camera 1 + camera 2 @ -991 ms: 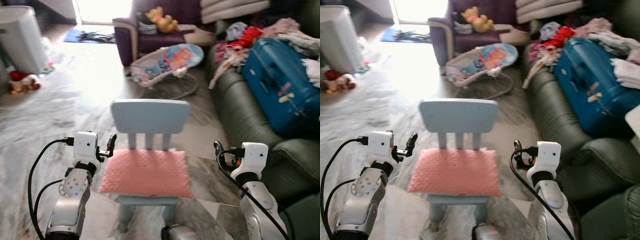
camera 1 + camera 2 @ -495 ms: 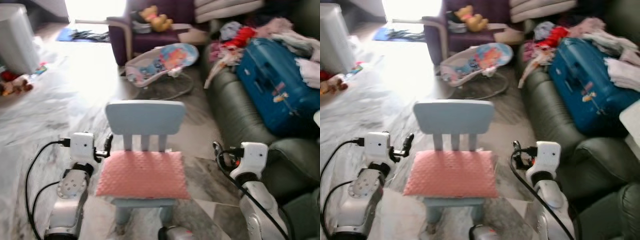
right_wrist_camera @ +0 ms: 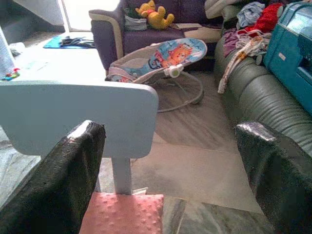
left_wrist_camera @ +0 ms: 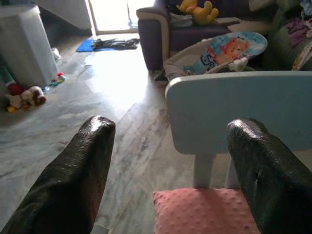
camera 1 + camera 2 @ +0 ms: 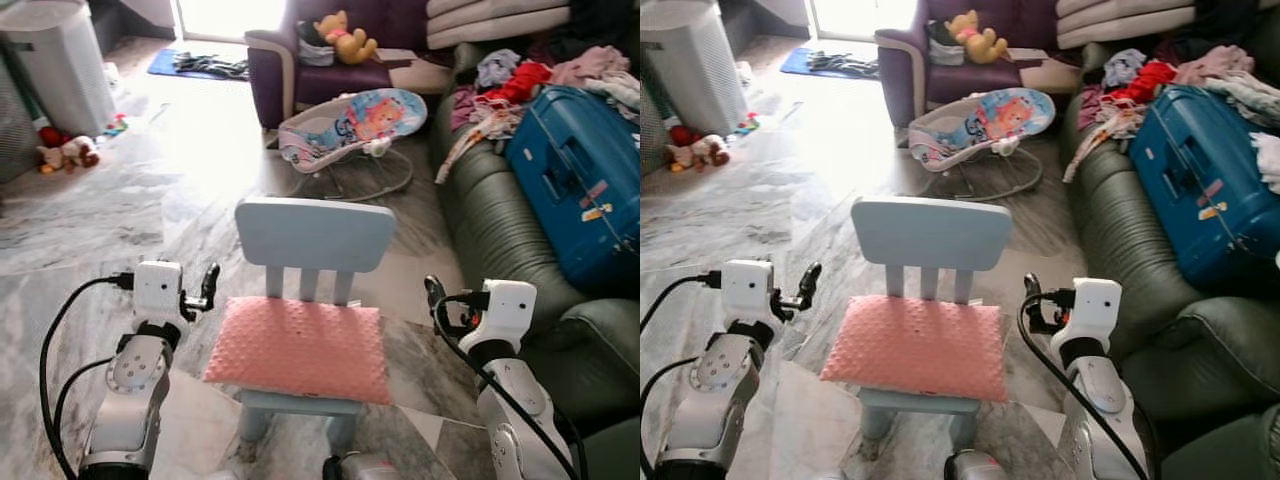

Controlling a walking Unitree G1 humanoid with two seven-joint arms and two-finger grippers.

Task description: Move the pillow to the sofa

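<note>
One pink bumpy pillow [image 5: 297, 347] lies on a pale blue chair [image 5: 313, 236]; sofa [image 5: 500, 225] at two o'clock holds a blue suitcase [image 5: 575, 170]; left gripper [image 4: 170, 161] and right gripper [image 3: 170, 161] flank it, both spread wide

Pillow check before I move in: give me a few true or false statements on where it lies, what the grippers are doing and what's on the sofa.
1. The pink pillow lies on the seat of the light blue chair. True.
2. The left gripper is shut on the pillow. False: it is open, beside the pillow's left edge, touching nothing.
3. The right gripper is open, off the pillow's right side. True.
4. A blue suitcase lies on the sofa. True.
5. The pillow lies on the floor. False: it is on the chair.
</note>
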